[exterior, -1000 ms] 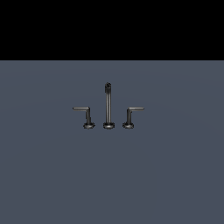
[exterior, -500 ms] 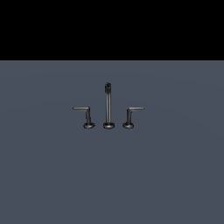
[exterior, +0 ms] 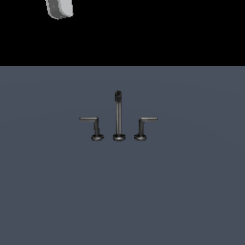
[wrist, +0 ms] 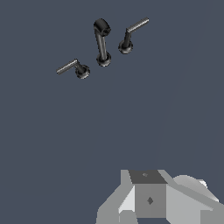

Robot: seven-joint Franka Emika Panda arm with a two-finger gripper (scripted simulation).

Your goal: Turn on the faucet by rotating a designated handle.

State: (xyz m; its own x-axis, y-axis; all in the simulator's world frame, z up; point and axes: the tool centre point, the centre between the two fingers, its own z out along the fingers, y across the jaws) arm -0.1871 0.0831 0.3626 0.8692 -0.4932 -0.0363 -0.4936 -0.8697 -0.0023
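I read no text, no label, no brand, no number on the faucet [exterior: 118,117], none on the grey floor [exterior: 191,191] around it, none on the pale arm housing [wrist: 151,199] in my wrist view

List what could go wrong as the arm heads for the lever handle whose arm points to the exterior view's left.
1. The dark metal L-shaped handle has a mirror-image twin lever, so the wrong one could be turned.
2. The tall thin upright spout stands close between them; a wide approach may knock it.
3. The lever arm is thin, and the pincer is far off with its fingertips out of view, so it may slip off.
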